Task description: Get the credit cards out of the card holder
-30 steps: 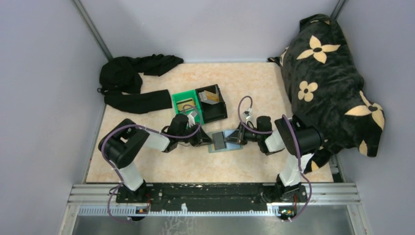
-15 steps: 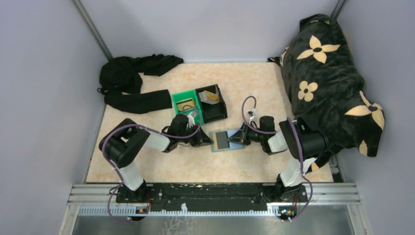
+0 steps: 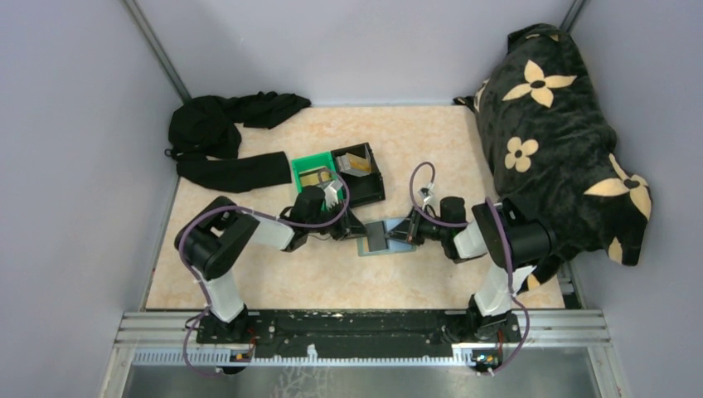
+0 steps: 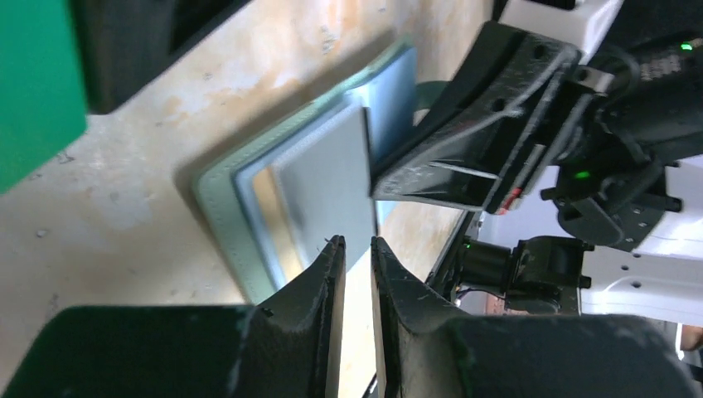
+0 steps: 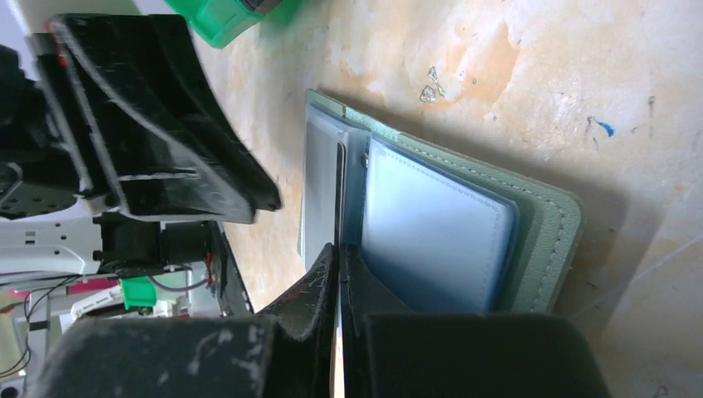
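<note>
The grey-blue card holder lies open on the table between my two grippers. My right gripper is shut on a thin inner flap of the card holder, which stands edge-on at the fold. My left gripper hovers at the holder's left edge with its jaws a narrow gap apart and nothing between them. In the left wrist view a tan strip shows beside the grey flap; whether it is a credit card I cannot tell. One tan-gold credit card lies in the green bin and another in the black bin.
The green bin and the black bin stand side by side just behind the left gripper. Black cloth lies at the back left. A black flowered blanket fills the right side.
The right gripper drew the card holder slightly to the right. The left gripper then moved right, up to the holder's left edge.
</note>
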